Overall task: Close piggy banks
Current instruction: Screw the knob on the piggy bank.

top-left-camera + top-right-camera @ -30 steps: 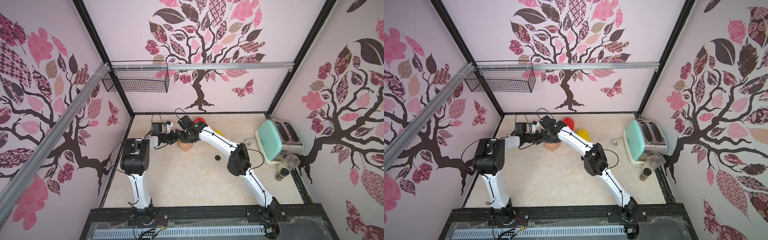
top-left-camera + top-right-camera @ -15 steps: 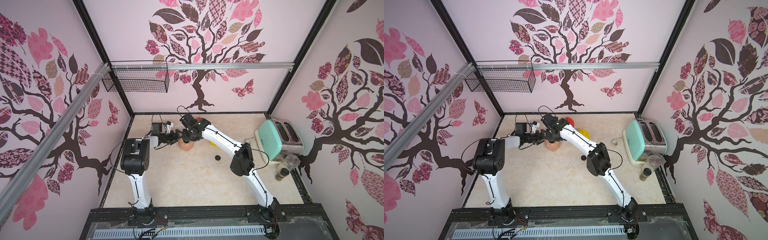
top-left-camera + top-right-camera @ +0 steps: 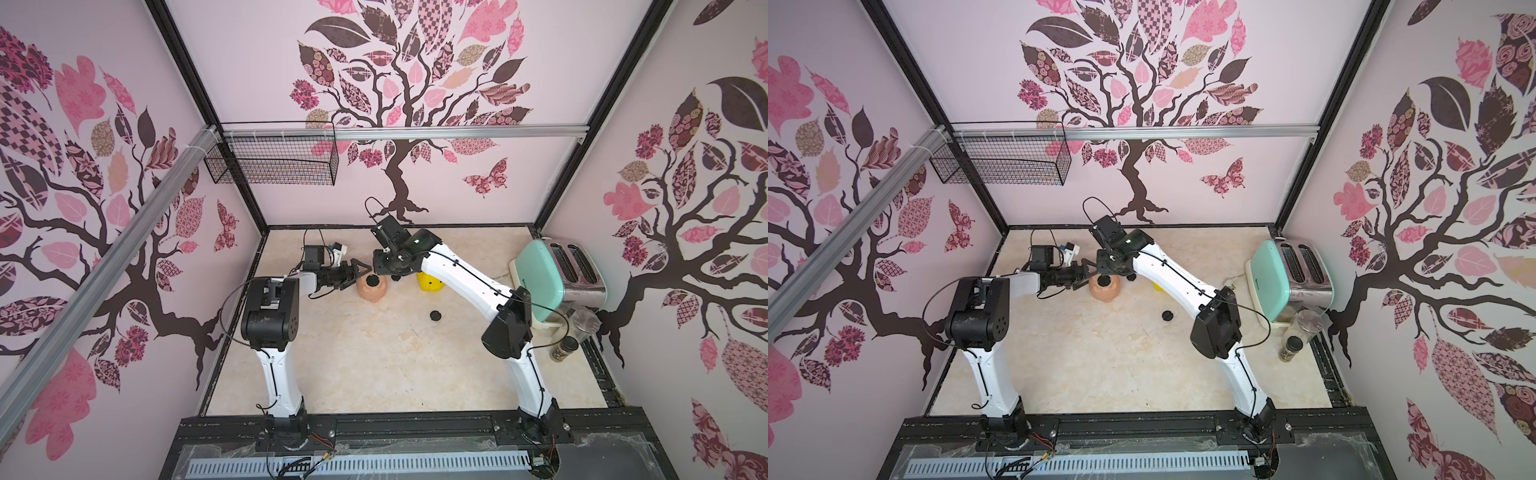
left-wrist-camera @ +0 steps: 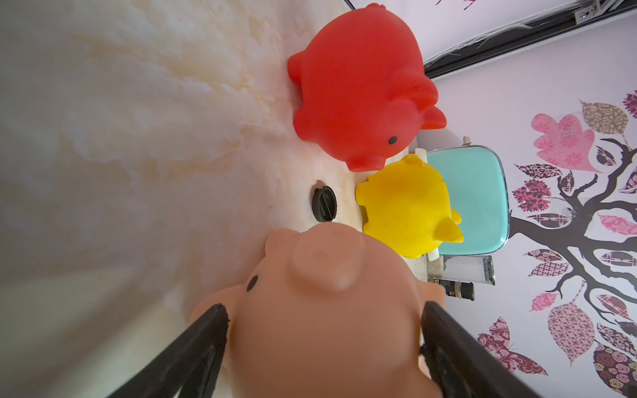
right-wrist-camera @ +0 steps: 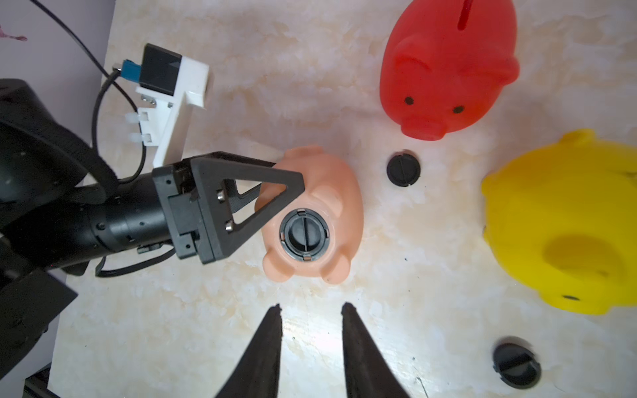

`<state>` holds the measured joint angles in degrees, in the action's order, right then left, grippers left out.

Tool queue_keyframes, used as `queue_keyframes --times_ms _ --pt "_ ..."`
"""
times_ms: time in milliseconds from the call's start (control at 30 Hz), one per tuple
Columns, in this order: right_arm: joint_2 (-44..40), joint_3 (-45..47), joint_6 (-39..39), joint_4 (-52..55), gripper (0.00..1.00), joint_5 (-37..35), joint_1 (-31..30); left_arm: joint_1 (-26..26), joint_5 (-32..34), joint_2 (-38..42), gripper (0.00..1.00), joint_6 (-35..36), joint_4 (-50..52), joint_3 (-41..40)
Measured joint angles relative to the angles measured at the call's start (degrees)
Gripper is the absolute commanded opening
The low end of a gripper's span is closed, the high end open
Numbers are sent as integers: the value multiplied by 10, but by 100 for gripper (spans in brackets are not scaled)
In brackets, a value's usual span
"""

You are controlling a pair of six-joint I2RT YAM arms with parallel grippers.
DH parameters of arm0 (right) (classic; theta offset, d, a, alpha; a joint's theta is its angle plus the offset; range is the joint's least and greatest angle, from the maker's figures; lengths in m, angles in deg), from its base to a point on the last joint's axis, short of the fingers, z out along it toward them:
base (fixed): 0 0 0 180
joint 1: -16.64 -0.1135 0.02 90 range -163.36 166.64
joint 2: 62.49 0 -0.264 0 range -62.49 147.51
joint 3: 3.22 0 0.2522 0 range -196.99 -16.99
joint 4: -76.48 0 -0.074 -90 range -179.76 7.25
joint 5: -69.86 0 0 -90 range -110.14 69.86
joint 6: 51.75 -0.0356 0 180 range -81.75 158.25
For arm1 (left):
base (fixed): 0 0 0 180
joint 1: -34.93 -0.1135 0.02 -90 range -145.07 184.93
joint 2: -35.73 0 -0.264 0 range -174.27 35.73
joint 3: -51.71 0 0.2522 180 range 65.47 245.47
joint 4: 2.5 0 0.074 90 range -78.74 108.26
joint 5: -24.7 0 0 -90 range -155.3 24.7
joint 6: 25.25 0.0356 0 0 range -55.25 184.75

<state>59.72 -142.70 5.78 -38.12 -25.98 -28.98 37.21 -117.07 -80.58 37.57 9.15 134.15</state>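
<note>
No lettering could be read anywhere. The mint-green toaster [image 3: 1273, 286] carried a small dark mark on its side (too tiny in both top views to make out), and the label on the small spice jar [image 4: 451, 288] was blurred.

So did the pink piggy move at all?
No. The peach-pink pig sits just as far from the loose black plug as before.

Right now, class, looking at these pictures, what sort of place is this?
Likely a robot test cell dressed as a kitchen corner: left arm and right arm on a base rail, tree-decal walls, a toaster.
</note>
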Motion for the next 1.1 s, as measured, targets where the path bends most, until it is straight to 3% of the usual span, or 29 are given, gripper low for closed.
queue_keyframes --times_ms 233,600,1100 --pt "-151 187 67 -75 29 1 0 0 0 0 89 0 0 0" --pt "-397 513 154 -224 35 26 0 0 0 0 89 1 1 0" --pt "-614 840 205 -412 35 13 0 0 2 0 89 4 7 2"
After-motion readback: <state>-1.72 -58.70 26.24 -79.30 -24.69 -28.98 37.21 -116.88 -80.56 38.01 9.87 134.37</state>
